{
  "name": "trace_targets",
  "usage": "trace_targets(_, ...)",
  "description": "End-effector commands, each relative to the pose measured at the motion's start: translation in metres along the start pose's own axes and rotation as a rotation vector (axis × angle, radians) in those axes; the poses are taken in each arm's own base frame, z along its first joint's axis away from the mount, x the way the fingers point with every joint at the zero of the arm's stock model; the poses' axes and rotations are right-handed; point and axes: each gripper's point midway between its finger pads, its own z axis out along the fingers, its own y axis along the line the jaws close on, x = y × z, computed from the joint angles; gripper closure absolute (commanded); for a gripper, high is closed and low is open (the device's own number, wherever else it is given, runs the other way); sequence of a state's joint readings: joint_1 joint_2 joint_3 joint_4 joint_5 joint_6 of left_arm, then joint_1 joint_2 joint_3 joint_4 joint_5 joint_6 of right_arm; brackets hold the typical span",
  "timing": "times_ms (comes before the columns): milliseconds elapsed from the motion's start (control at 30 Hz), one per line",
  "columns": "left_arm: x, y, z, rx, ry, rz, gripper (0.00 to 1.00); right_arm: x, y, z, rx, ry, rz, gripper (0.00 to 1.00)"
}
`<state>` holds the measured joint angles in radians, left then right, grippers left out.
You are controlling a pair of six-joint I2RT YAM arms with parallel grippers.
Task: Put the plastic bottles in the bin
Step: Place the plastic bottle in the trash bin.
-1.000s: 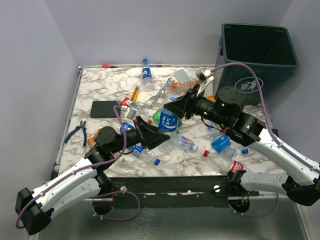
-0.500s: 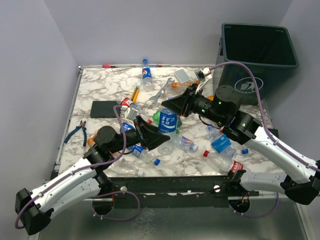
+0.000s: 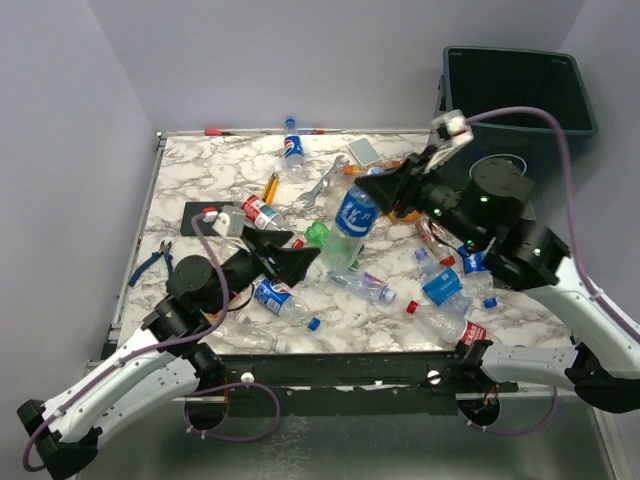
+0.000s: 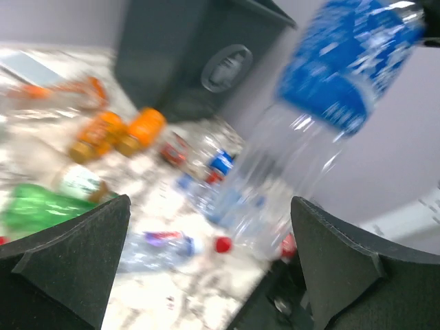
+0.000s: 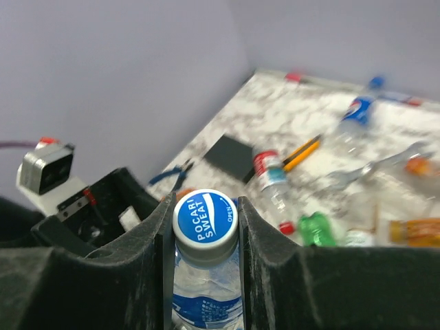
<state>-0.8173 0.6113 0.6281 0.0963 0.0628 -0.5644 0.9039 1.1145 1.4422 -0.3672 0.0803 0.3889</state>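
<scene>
Right wrist view shows the bottle [image 5: 206, 292] from the top, its blue-and-white cap [image 5: 205, 216] wedged between my fingers. My right pincer [image 3: 368, 188] is closed tight on the neck. From above the bottle is clear with a blue label. It hangs tilted over the middle of the surface [image 3: 210, 170], lifted off it and well short of the bin [image 3: 510, 50] at the far right corner. My left pincer [image 3: 285, 252] gapes fully open near its lower end, gripping nothing. I judge the job barely begun: many other bottles [image 3: 275, 297] lie scattered over the marble, and the bin's dark inside shows none that I can make out.
</scene>
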Motion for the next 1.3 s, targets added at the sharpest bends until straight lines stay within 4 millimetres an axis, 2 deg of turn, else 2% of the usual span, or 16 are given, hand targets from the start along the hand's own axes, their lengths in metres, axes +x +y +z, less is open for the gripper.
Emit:
trace_targets(0, -0.035, 0.063, -0.032, -0.352, -0.165, 0.137, 0.01, -0.093, -0.039, -0.067, 0.276, -0.248, -0.195, 1.0)
trace_targets(100, -0.039, 0.086, -0.046, -0.472, -0.224, 0.144, 0.01, -0.145, -0.064, -0.101, 0.474, -0.444, -0.252, 1.0)
trace_targets(167, -0.031, 0.095, -0.049, -0.499, -0.218, 0.155, 0.01, -0.182, -0.074, -0.123, 0.599, -0.593, -0.273, 1.0)
trace_targets(200, -0.025, 0.099, -0.048, -0.504, -0.203, 0.16, 0.01, -0.191, -0.079, -0.129, 0.657, -0.625, -0.29, 1.0)
trace_targets(233, -0.019, 0.101, -0.048, -0.503, -0.186, 0.163, 0.01, -0.212, -0.077, -0.14, 0.691, -0.718, -0.28, 1.0)
trace_targets(300, -0.006, 0.107, -0.046, -0.508, -0.158, 0.152, 0.01, -0.235, -0.075, -0.146, 0.741, -0.807, -0.291, 1.0)
trace_targets(400, 0.007, 0.11, -0.043, -0.499, -0.136, 0.121, 0.01, -0.27, -0.07, -0.145, 0.799, -0.904, -0.312, 1.0)
trace_targets(467, 0.014, 0.11, -0.04, -0.482, -0.122, 0.117, 0.01, -0.29, -0.076, -0.131, 0.828, -0.927, -0.317, 1.0)
trace_targets(533, 0.018, 0.109, -0.038, -0.466, -0.103, 0.123, 0.01, -0.307, -0.093, -0.115, 0.849, -0.932, -0.302, 1.0)
trace_targets(667, 0.023, 0.106, -0.035, -0.446, -0.079, 0.126, 0.01, -0.332, -0.137, -0.114, 0.917, -1.086, -0.228, 1.0)
trace_targets(800, 0.022, 0.102, -0.036, -0.425, -0.086, 0.122, 0.01, -0.347, -0.188, -0.12, 0.979, -1.194, -0.179, 1.0)
trace_targets(900, 0.017, 0.099, -0.037, -0.41, -0.112, 0.108, 0.01, -0.343, -0.234, -0.115, 0.977, -1.202, -0.083, 1.0)
trace_targets(1000, 0.018, 0.097, -0.036, -0.397, -0.111, 0.106, 0.01, -0.328, -0.274, -0.1, 0.985, -1.145, -0.047, 1.0)
trace_targets(1133, 0.017, 0.096, -0.037, -0.397, -0.116, 0.107, 0.01, -0.303, -0.325, -0.086, 1.097, -1.017, -0.082, 1.0)
trace_targets(1267, 0.018, 0.097, -0.036, -0.397, -0.113, 0.109, 0.01, -0.257, -0.37, -0.064, 1.172, -0.807, -0.121, 1.0)
